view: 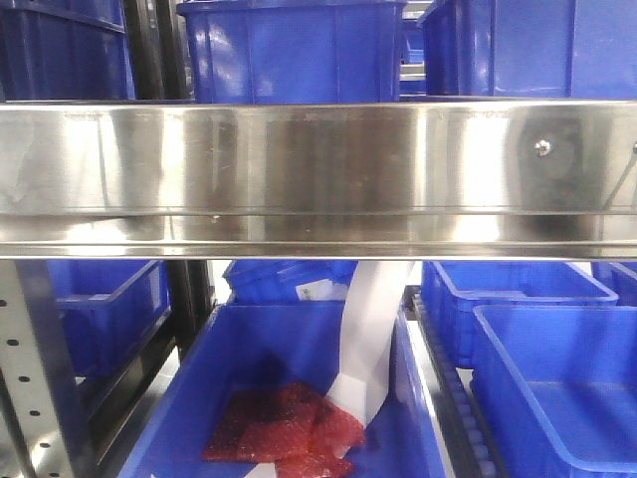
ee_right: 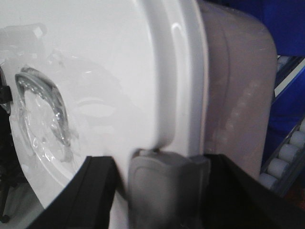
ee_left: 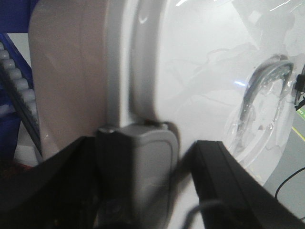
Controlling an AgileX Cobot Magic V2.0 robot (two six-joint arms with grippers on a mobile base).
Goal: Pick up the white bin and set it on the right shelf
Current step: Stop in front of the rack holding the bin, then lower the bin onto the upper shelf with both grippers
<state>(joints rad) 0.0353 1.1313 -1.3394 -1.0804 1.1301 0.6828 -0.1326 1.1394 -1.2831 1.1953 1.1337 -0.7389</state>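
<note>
The left gripper (ee_left: 138, 191) and right gripper (ee_right: 162, 191) are each seen with jaws set either side of a grey latch (ee_left: 150, 171) at the white bin (ee_left: 71, 81)'s lid edge; whether clamped cannot be told. The right shelf (view: 318, 179) rail is shown before blue bins (view: 299, 50).

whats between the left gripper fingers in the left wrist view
A grey latch on the white bin, at the lid's rim; the left gripper straddles it, left wrist view.

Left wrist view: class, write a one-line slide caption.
Left gripper straddling the grey latch on the white bin and its glossy lid.
</note>
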